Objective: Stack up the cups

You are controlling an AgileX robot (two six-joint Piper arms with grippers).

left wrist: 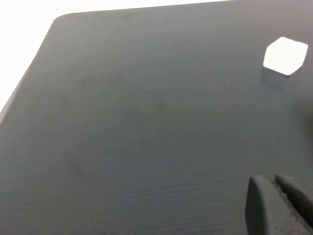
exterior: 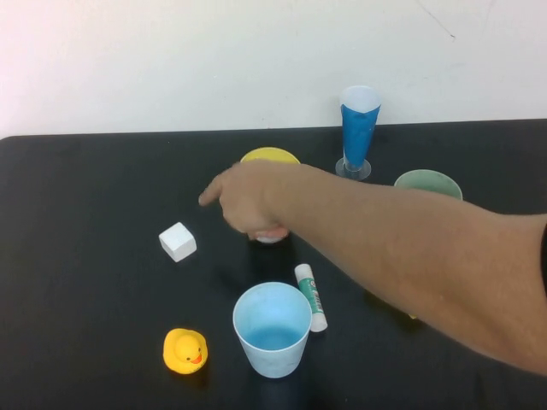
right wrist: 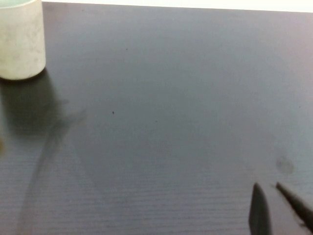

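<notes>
You looked down on a black table (exterior: 85, 256) against a white wall. A person's bare arm reached in from the right, and the hand (exterior: 248, 201) covered something pale at the table's middle, probably the pink cup (exterior: 272, 237), though only a sliver of it showed beneath the fingers. Just beyond the hand, the yellow cup (exterior: 269, 155) peeked out. The green cup (exterior: 427, 182) stood to the far right, partly behind the arm. The light blue cup (exterior: 273, 329) stood upright at the near middle, open mouth up, on its own. The yellow cup sat inside the pink one.

Around them you had a white cube (exterior: 178, 242) to the left, a yellow rubber duck (exterior: 185, 350) at the near left, a glue stick (exterior: 311, 297) lying just right of the light blue cup, and a tall blue cone glass (exterior: 358, 130) on a clear base at the far side.

Neither arm showed from above. Your left gripper (left wrist: 279, 198) hung over bare table, its dark fingertips nearly together and holding nothing. Your right gripper (right wrist: 276, 203) likewise hung over bare table, fingertips slightly apart and empty.
</notes>
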